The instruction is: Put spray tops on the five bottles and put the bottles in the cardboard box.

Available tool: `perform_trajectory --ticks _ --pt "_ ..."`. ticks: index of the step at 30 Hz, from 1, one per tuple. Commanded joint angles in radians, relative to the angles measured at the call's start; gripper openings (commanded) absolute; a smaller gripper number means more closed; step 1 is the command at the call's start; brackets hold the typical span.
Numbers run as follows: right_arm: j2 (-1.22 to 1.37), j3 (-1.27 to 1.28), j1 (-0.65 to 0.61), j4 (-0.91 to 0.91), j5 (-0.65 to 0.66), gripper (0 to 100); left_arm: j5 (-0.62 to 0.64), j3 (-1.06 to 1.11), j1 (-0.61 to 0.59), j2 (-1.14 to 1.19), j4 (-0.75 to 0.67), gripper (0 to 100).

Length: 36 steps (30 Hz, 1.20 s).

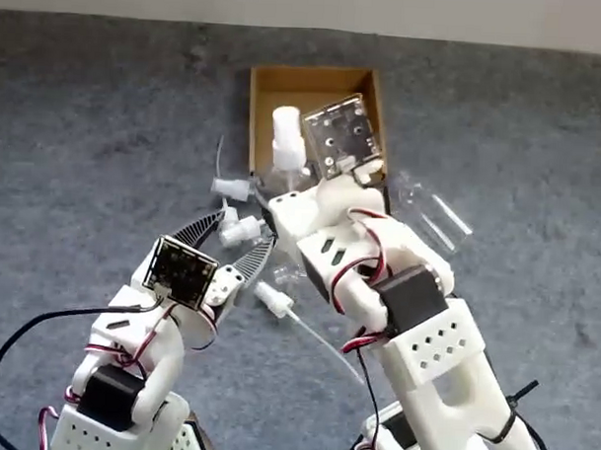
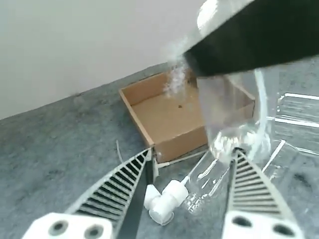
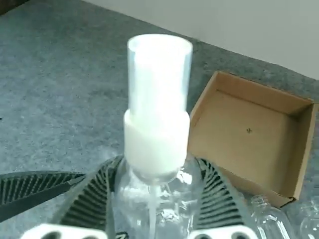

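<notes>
Bottle, clear plastic, white spray top

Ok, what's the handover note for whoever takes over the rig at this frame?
Right gripper: shut on a clear plastic bottle with its white spray top fitted, raised near the brown cardboard box.
Left gripper: open, raised beside the held bottle, above the loose white spray tops on the grey carpet.
Done: one bottle capped; none in the box yet.
Left: box it, then cap and box the other clear bottles lying by the box.
</notes>
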Motion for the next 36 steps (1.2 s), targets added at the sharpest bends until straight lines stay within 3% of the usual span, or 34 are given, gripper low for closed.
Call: perform_trajectory --ticks 1,6,10,19,24,30,36 --pt "0.051 -0.024 0.081 -0.108 0.041 0.3 -0.006 -0.004 -0.027 -0.008 -0.031 19" --pt "0.282 -0.108 0.150 -0.295 0.055 0.3 -0.005 0.053 -0.090 -0.004 -0.046 19" --pt "0.524 -0.266 0.153 -0.406 0.057 0.3 -0.003 0.114 -0.162 0.002 -0.180 19" --pt "1.000 -0.720 0.153 -0.433 0.061 0.3 -0.006 0.151 -0.163 0.002 -0.236 19" --pt "1.081 -0.849 0.199 -0.435 0.061 0.3 -0.006 0.154 -0.163 0.002 -0.236 19" --pt "1.130 -0.851 0.236 -0.591 0.054 0.3 -0.006 0.154 -0.163 0.002 -0.236 19" --pt "1.211 -0.852 0.231 -0.598 0.037 0.3 -0.006 0.154 -0.163 0.002 -0.236 19"
